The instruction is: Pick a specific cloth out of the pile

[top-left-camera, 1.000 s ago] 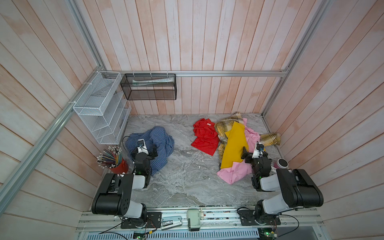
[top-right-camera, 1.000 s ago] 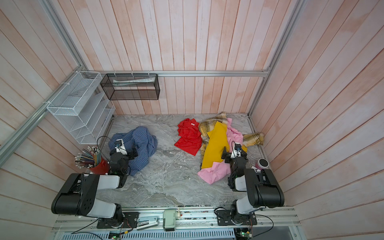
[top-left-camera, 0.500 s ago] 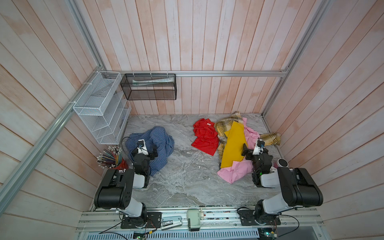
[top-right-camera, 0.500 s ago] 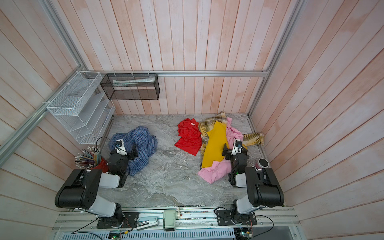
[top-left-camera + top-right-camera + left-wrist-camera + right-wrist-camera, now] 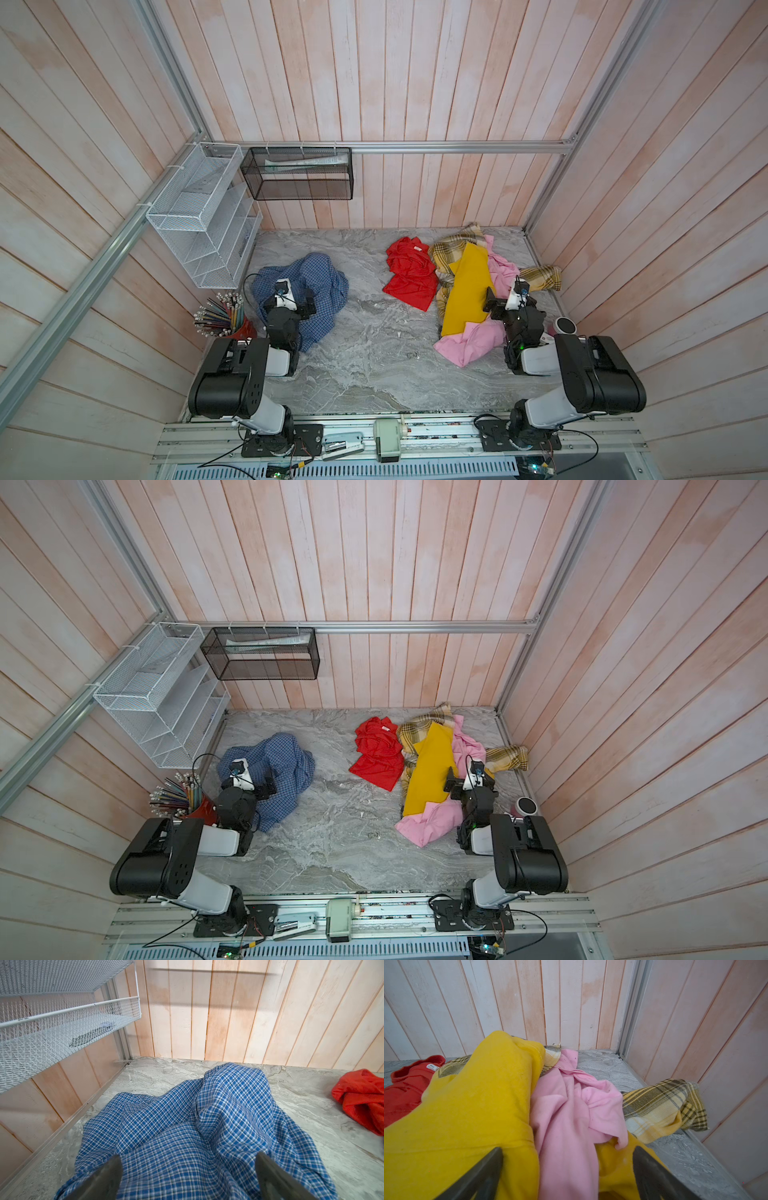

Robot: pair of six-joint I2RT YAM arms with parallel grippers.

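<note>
We read the left hand (image 5: 188, 1157) as fully spread: its jaws stand wide apart just over the cloth (image 5: 218, 1118) and clamp nothing. Contact with the fabric cannot be confirmed. The right hand (image 5: 568, 1149) is likewise spread wide, low over the yellow and pink layers of the pile (image 5: 483, 1105), gripping nothing. Both arms sit folded near their bases, hands pointing toward the rear wall (image 5: 415, 83). We locate the cloth crumpled on the desk (image 5: 374, 332), well apart from the pile, to its left in both top views.
</note>
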